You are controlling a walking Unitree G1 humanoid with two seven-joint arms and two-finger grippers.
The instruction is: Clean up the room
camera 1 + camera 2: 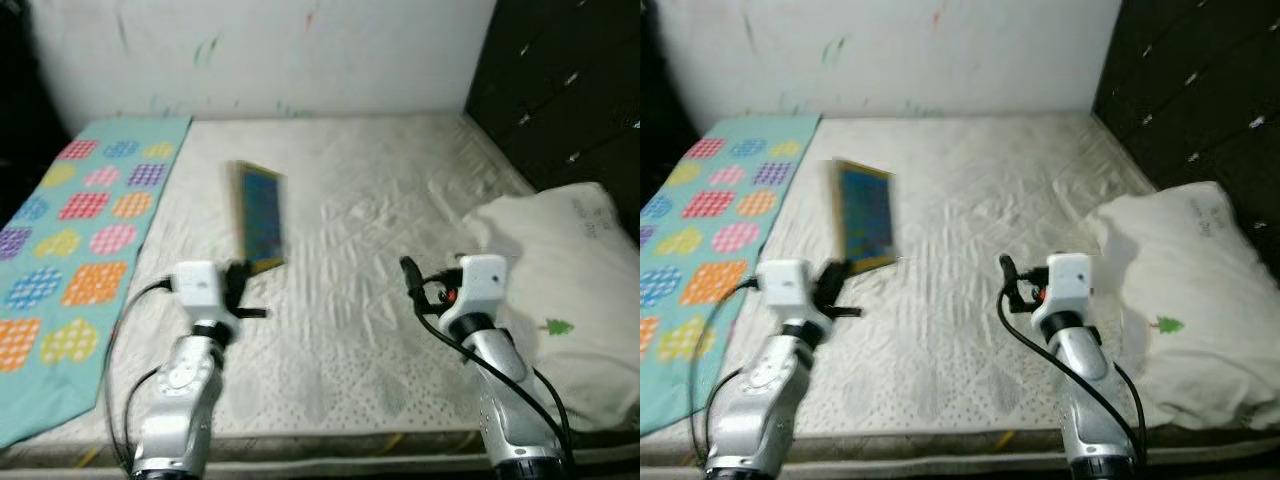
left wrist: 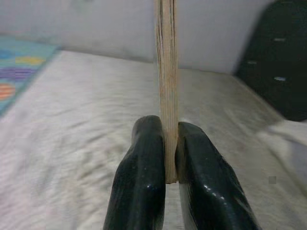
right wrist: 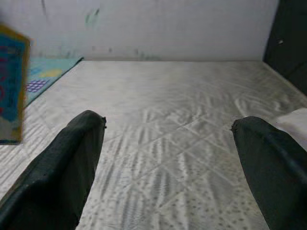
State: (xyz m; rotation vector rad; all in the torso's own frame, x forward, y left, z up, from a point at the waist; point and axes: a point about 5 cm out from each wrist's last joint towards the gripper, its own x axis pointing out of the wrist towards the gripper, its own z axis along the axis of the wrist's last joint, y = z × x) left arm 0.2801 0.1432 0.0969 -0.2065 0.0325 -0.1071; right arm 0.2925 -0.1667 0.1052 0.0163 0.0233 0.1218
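Over the bare mattress (image 1: 380, 330) our left gripper (image 2: 165, 167) pinches a book's (image 1: 261, 217) lower edge between its fingers; our right gripper's (image 3: 168, 139) fingers spread wide, book beyond them.

No legible txt — book (image 1: 260, 217) cover, pillow (image 1: 565, 290) print too blurred.

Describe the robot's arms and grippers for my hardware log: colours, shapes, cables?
Both arms are silver, rounded metal segments, each ending in a white boxy wrist block. Loose black cables loop beside each arm. The left gripper and right gripper each have two long, glossy black fingers. A small red spot marks the right wrist.
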